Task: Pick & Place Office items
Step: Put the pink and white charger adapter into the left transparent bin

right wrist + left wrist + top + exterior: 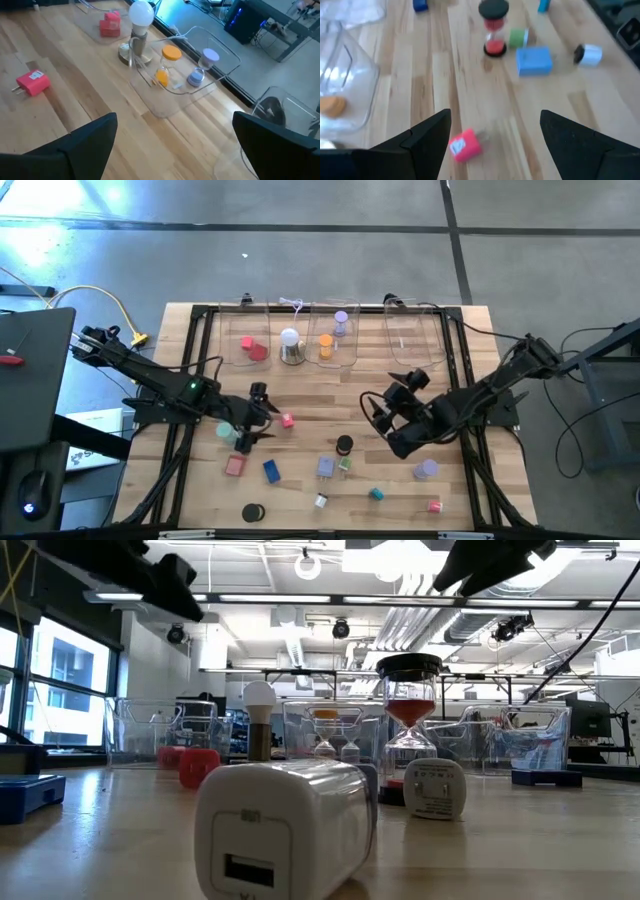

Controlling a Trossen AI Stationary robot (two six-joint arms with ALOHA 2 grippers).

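Altogether three clear bins (pixel 327 340)

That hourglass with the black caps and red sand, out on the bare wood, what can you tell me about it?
The hourglass stands upright on the wooden table, near the middle of the scattered pieces. It has a round black cap on top, a black base, and a clear pinched bulb. Red sand sits in both halves, seemingly with more in the lower one. A small green block lies close beside it; contact is unclear. A blue block lies apart. No pincer touches it.
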